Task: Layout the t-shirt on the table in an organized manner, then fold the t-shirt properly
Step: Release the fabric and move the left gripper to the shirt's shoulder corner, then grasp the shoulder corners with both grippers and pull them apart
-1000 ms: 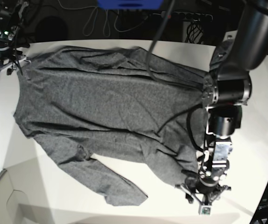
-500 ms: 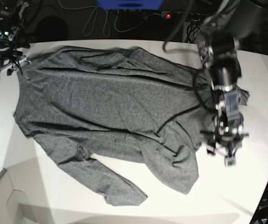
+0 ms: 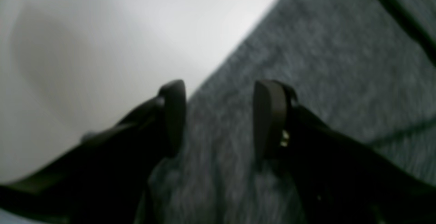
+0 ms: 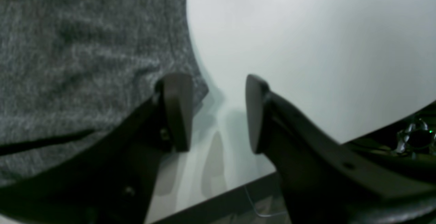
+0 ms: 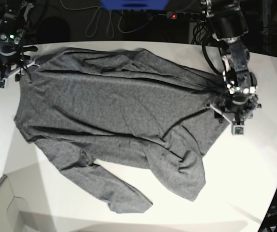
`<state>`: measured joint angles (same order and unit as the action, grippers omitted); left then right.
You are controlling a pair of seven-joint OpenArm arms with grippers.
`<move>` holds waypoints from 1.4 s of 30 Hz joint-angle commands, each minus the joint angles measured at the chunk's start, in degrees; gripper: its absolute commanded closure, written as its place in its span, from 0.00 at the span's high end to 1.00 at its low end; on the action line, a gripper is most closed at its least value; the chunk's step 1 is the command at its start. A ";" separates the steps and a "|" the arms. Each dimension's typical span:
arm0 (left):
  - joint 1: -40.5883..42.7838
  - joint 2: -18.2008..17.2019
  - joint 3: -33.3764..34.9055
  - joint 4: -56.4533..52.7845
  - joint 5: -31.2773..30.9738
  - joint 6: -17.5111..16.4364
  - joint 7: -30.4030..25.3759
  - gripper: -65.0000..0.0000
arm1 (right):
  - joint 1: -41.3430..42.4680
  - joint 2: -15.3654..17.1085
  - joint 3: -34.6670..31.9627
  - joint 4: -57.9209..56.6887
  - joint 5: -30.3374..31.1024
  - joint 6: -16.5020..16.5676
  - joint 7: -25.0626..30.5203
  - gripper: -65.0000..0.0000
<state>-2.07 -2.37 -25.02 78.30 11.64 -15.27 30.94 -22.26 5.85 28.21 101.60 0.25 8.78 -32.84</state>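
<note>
A heather dark-grey plain knit long-sleeved t-shirt (image 5: 109, 121) lies on the smooth white worktop (image 5: 254, 164); both hands are black.

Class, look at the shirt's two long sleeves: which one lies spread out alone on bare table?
The sleeve at the base view's bottom edge: it angles away from the t-shirt body across the white table. The other lies bunched along the top edge.

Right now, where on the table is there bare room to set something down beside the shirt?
The table is bare on the base view's right, below the left gripper, and along the near edge under the t-shirt sleeves. The left strip is bare too. It is crowded at the far-left corner, by the right gripper.
</note>
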 commanded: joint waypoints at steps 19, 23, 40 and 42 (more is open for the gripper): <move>2.99 -1.36 -0.26 2.97 -0.34 -0.07 -1.62 0.49 | -0.29 0.70 0.67 1.04 -0.21 -0.12 1.32 0.40; 3.08 -1.63 -0.26 2.53 -2.63 -0.07 -1.36 0.49 | -0.29 0.70 0.76 1.04 -0.21 -0.12 1.32 0.40; 4.13 -1.63 -5.36 7.02 -12.91 -0.07 -1.18 0.00 | -0.29 0.79 0.58 1.04 -0.21 -0.12 1.32 0.40; 6.07 -1.54 -5.18 11.06 -12.91 -0.07 -1.27 0.00 | -0.29 0.79 0.50 1.04 -0.21 -0.12 1.32 0.40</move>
<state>4.14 -3.16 -29.93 88.36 -1.10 -15.57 31.05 -22.59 5.85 28.38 101.60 0.34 8.80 -32.82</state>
